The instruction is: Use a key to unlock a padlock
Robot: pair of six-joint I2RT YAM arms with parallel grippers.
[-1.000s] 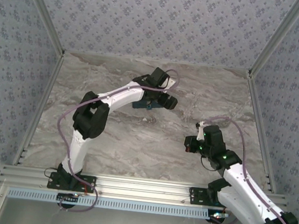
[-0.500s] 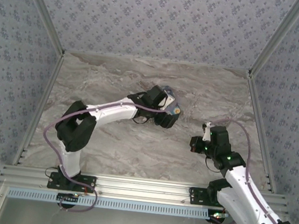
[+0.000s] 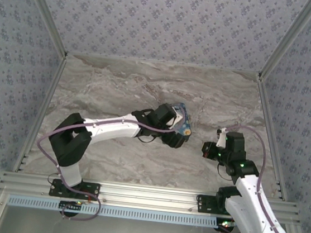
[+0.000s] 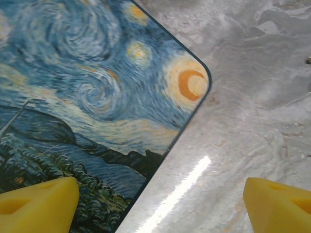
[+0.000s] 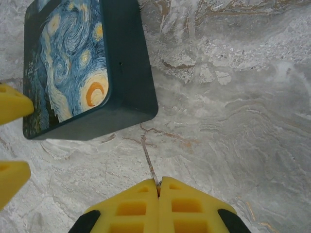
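Right wrist: one key [image 5: 148, 162], thin dark sliver, pinched by right gripper [image 5: 158, 187]; one starry box [image 5: 73, 63]; left gripper [image 4: 160, 196] spread, empty.

Left arm: elbow folded low at left, forearm stretched right toward centre, wrist pitched down. Left gripper [image 4: 160, 204] open, yellow fingertips [image 4: 39, 201] wide apart at bottom corners of wrist view. Right arm: rises from base at right, forearm angled up-left, wrist turned toward left gripper. Right gripper [image 5: 158, 188] closed, fingertips pressed together, thin key [image 5: 148, 160] pinched between tips, sticking out ahead. Grippers near each other, not touching.
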